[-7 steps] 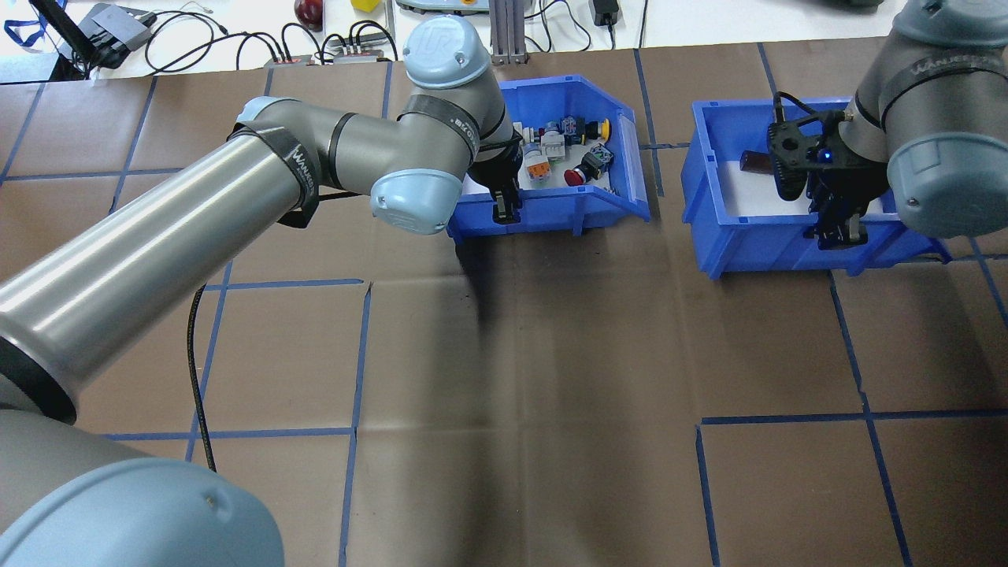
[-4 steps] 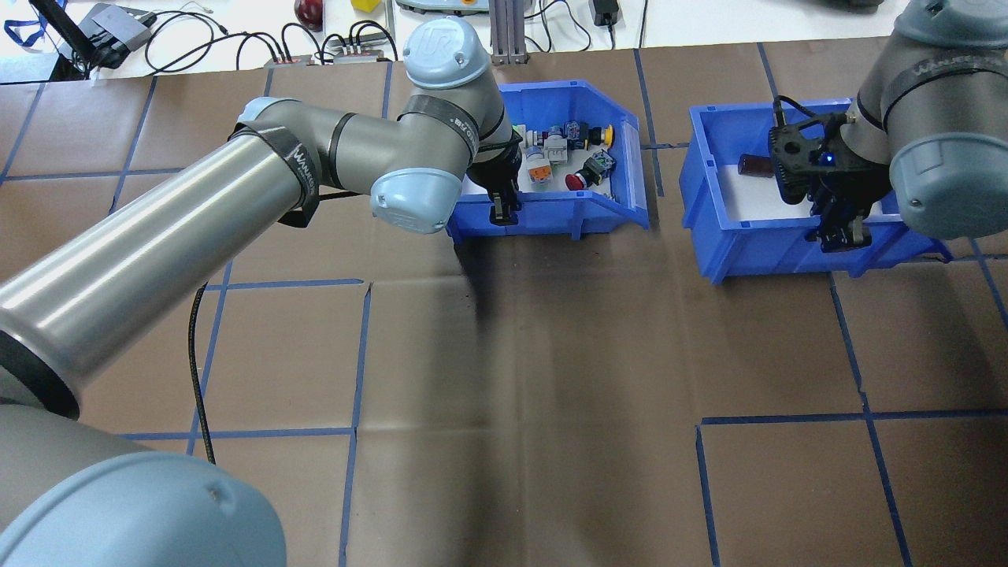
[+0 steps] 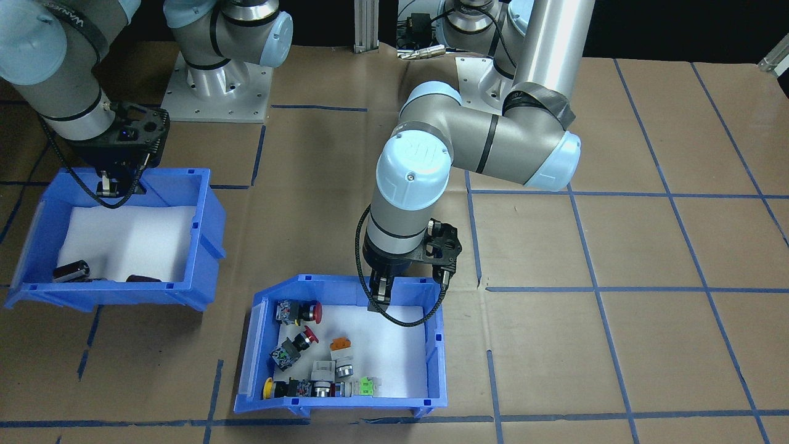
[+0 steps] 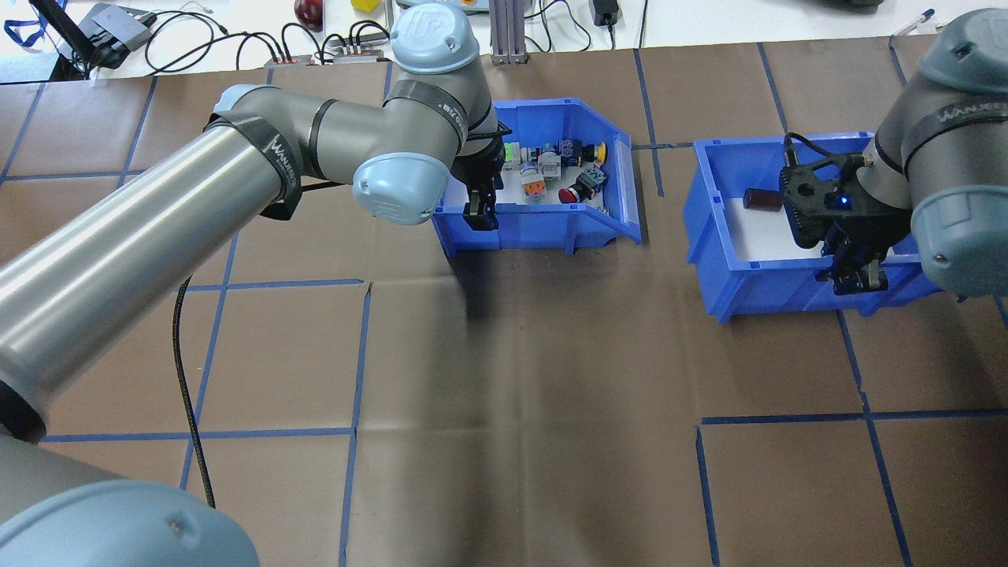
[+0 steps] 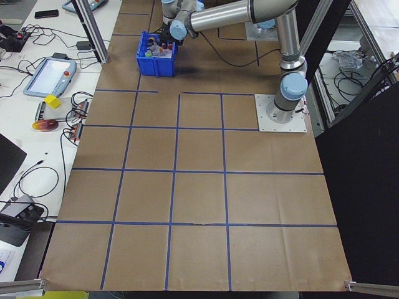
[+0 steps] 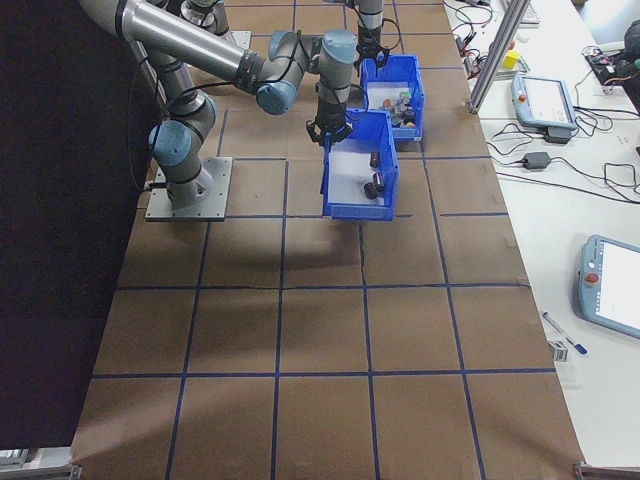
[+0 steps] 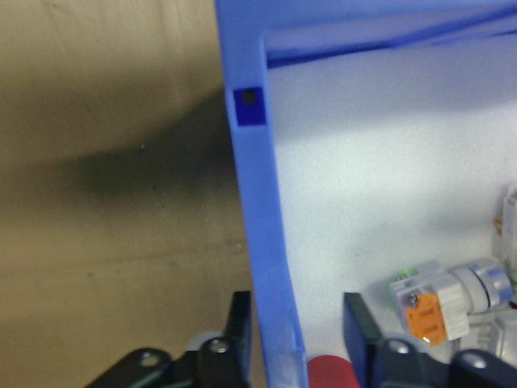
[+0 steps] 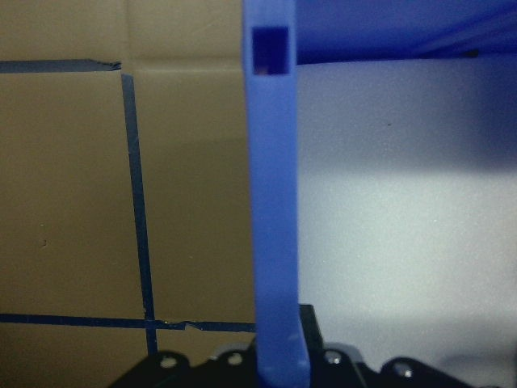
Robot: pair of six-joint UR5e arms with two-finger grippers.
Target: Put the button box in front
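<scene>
**Button box released at near wall**

While the right arm holds a bin, the left gripper [image 4: 479, 213] is open at the near wall of the button box [image 4: 543, 228], one finger [image 7: 239, 323] outside, one inside. The box sits on the far side of the table [image 4: 551, 378], near its middle. The right gripper [image 4: 854, 276] pinches the wall of the other bin [image 4: 748, 276]. Likely stiff, light plastic; a wall-edge grip seems fine, but loose switches [image 3: 308, 364] could slide if it tilts, so keep it level.
</scene>
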